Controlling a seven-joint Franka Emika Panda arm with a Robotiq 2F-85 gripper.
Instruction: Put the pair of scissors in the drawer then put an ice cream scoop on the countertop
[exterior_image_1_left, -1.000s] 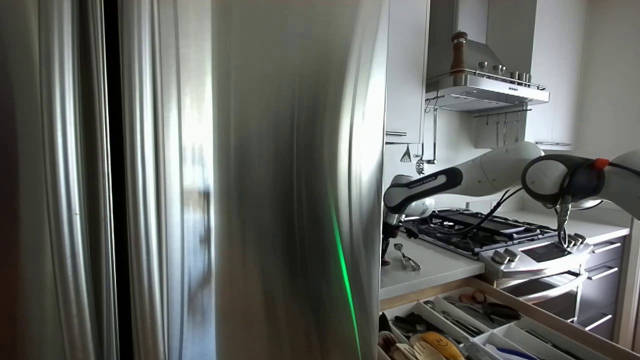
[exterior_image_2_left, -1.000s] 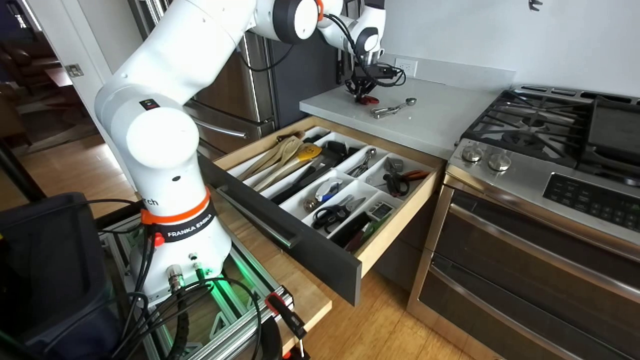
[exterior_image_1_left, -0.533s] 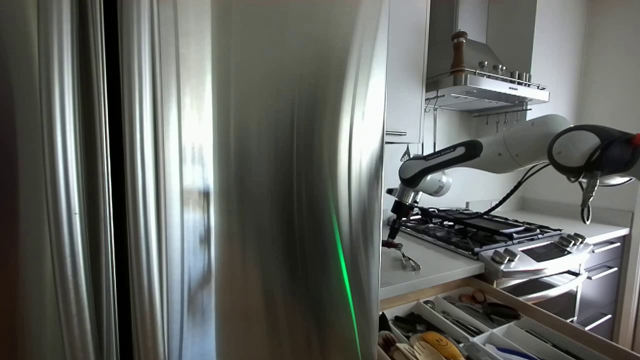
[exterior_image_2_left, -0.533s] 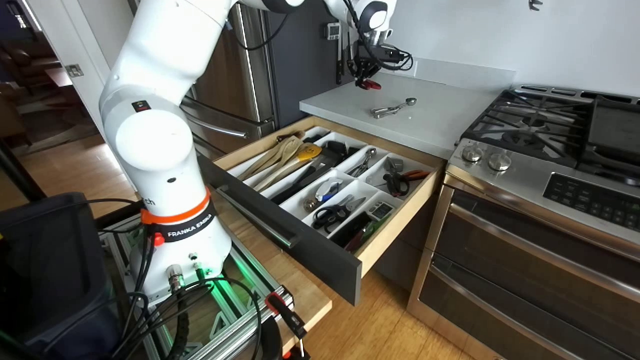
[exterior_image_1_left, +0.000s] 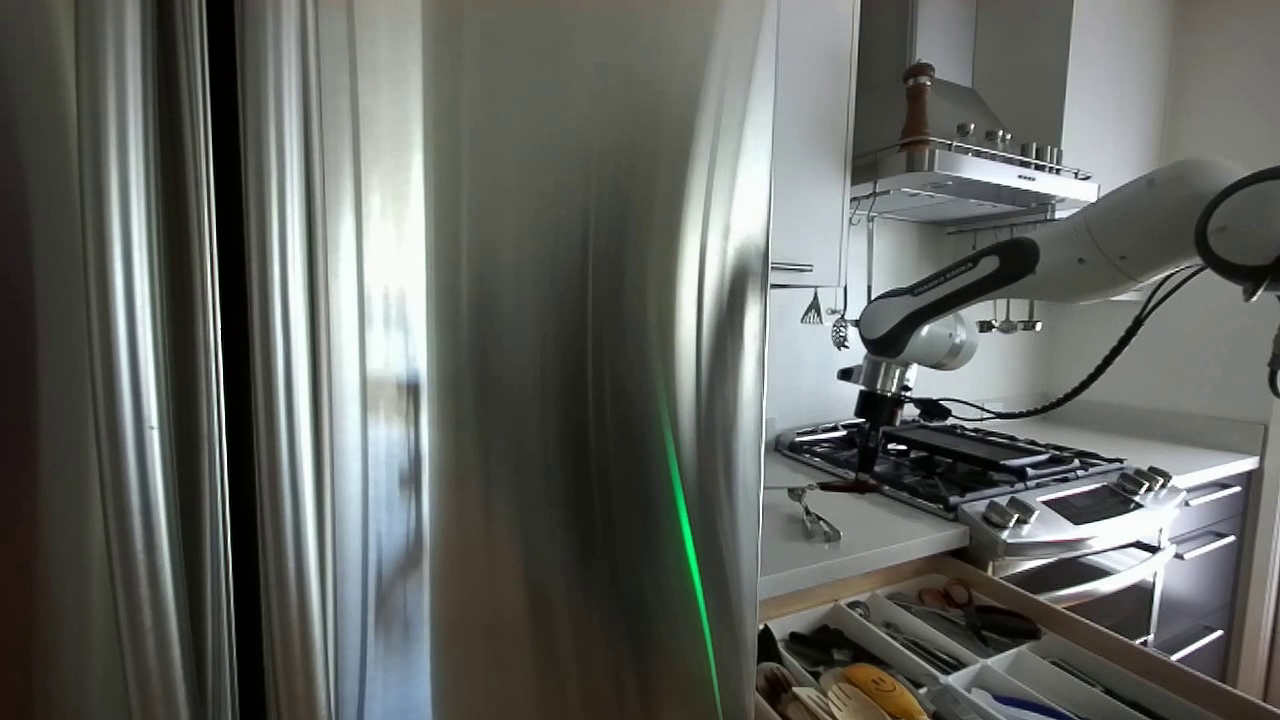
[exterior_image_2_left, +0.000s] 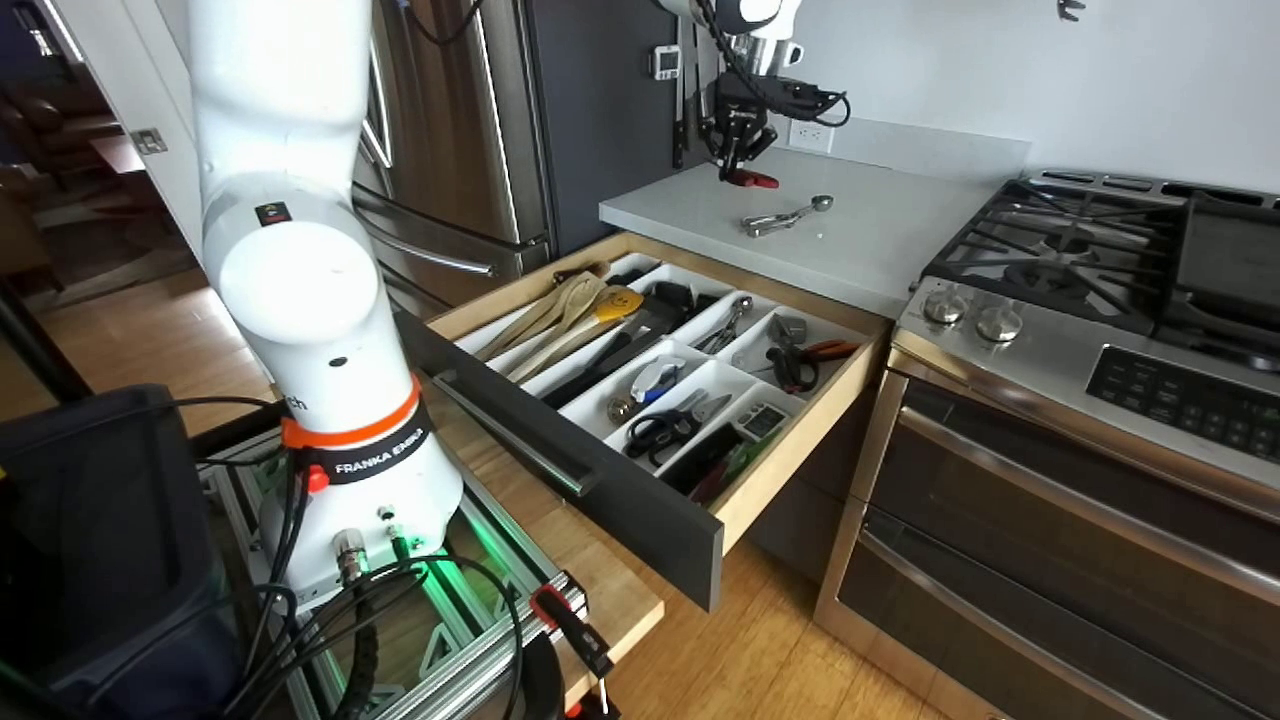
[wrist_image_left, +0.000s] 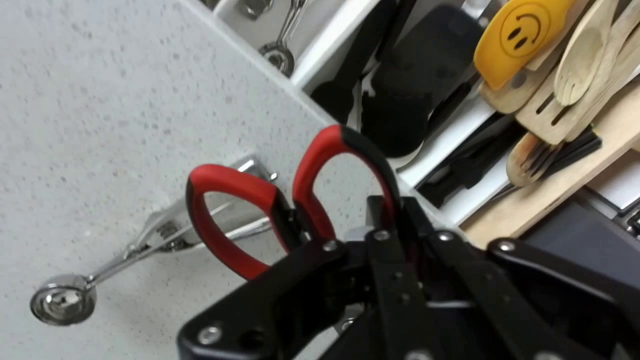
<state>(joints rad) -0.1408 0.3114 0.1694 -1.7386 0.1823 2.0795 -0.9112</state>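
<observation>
Scissors (wrist_image_left: 311, 212), red & blk handles, held over the countertop (wrist_image_left: 100, 115). Gripper (wrist_image_left: 392, 212): above countertop, jaws nearly together, pinching the rim of one scissor loop. Ice cream scoop (wrist_image_left: 172, 237): lying on the countertop. Drawer (exterior_image_2_left: 800, 450): pulled out below countertop's front edge, w/ utensils (wrist_image_left: 522, 40) in sep. compts. In an exterior view, gas hob (exterior_image_2_left: 1090, 265) at one end of countertop, fridge (exterior_image_2_left: 590, 110) at opp. end.

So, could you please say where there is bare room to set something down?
The countertop is bare between the ice cream scoop and gas hob. Crowded: the drawer, with its utensils, and near the scoop, where the gripper holds scissors.
</observation>
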